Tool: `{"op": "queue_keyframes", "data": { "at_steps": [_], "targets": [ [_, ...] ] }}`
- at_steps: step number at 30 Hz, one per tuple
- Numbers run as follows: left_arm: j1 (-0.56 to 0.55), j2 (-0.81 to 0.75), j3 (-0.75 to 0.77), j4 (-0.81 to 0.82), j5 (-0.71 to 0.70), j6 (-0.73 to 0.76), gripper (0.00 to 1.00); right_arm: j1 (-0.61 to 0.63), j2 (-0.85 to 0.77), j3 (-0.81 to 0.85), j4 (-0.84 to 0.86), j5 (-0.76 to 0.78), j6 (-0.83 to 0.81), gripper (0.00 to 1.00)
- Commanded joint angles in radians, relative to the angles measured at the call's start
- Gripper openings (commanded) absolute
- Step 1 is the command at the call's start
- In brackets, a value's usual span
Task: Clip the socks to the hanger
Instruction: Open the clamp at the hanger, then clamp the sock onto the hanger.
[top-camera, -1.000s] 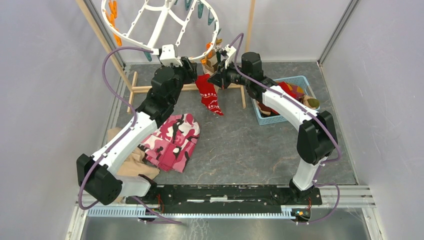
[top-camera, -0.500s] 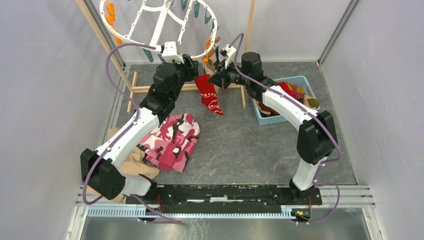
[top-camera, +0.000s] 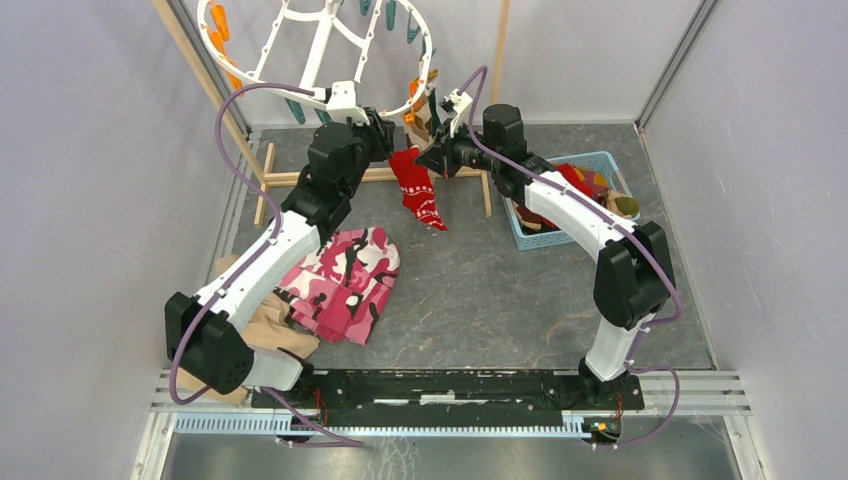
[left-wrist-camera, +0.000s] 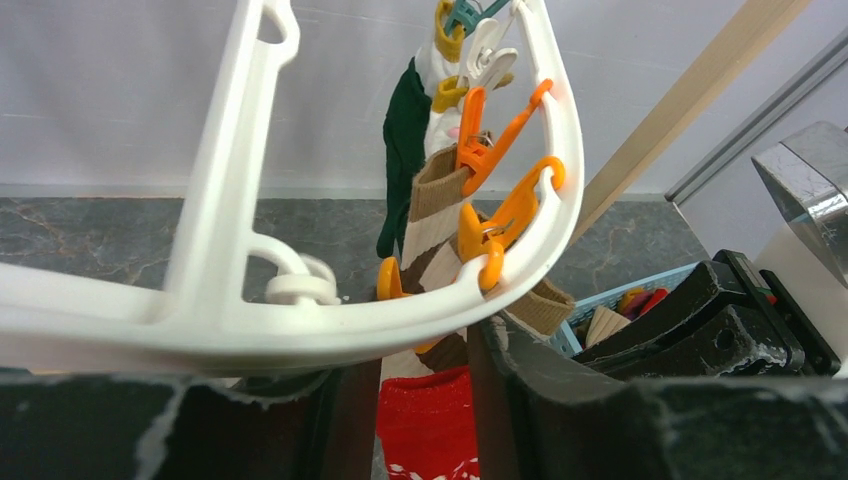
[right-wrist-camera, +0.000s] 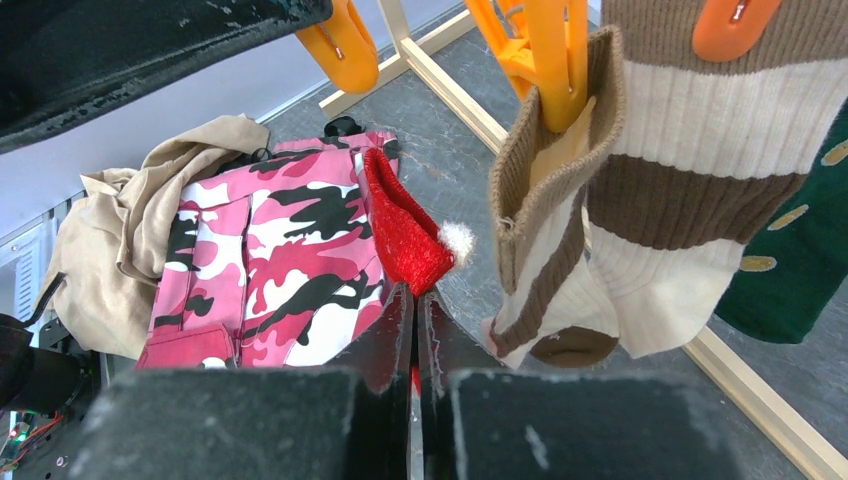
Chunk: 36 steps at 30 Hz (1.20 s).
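The red sock (right-wrist-camera: 405, 235) is being pinched by the right gripper (right-wrist-camera: 413, 300) below the hanger's (left-wrist-camera: 230, 150) 5 o'clock rim, with the left gripper (left-wrist-camera: 405, 375) open alongside. Its cuff is best being fed squarely into the nearest orange clip (right-wrist-camera: 340, 45).

The white rim of the hanger (left-wrist-camera: 200, 335) sweeps across the view just beyond the left gripper (left-wrist-camera: 400, 400), whose dark fingers (left-wrist-camera: 150, 430) stand apart with a red sock (left-wrist-camera: 430, 435) showing in the gap between them. On the rim's right curve hang orange clips (left-wrist-camera: 500, 225), one gripping the cuff of a brown-and-cream striped sock (left-wrist-camera: 432, 215), with a dark green sock (left-wrist-camera: 403, 150) hanging just behind it. Farther right sit a blue basket (left-wrist-camera: 600, 300) on the grey table (left-wrist-camera: 120, 230) and a slanting wooden pole (left-wrist-camera: 690, 100).
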Motion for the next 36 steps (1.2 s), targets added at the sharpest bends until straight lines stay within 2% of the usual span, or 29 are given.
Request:
{"op": "queue_keyframes", "data": {
  "at_steps": [1,6,12,19,28,36],
  "targets": [
    [0.007,-0.005,0.055,0.047,0.015,-0.010,0.34,-0.001,-0.032,0.046,0.020,-0.008,-0.002,0.00],
    [0.007,-0.018,0.052,0.040,0.021,-0.018,0.19,-0.001,-0.040,0.049,0.016,-0.013,-0.009,0.00],
    [0.007,-0.038,0.049,0.022,0.018,-0.028,0.12,0.000,-0.057,0.054,0.016,-0.028,-0.005,0.00],
    [0.007,-0.072,0.042,0.011,0.047,-0.037,0.11,0.002,-0.047,0.058,0.076,-0.153,0.072,0.00],
    [0.011,-0.096,0.033,0.017,0.097,-0.046,0.11,0.005,-0.020,0.103,0.120,-0.227,0.131,0.00],
    [0.022,-0.105,0.026,0.025,0.137,-0.066,0.11,0.005,0.018,0.132,0.131,-0.177,0.206,0.00]
  ]
}}
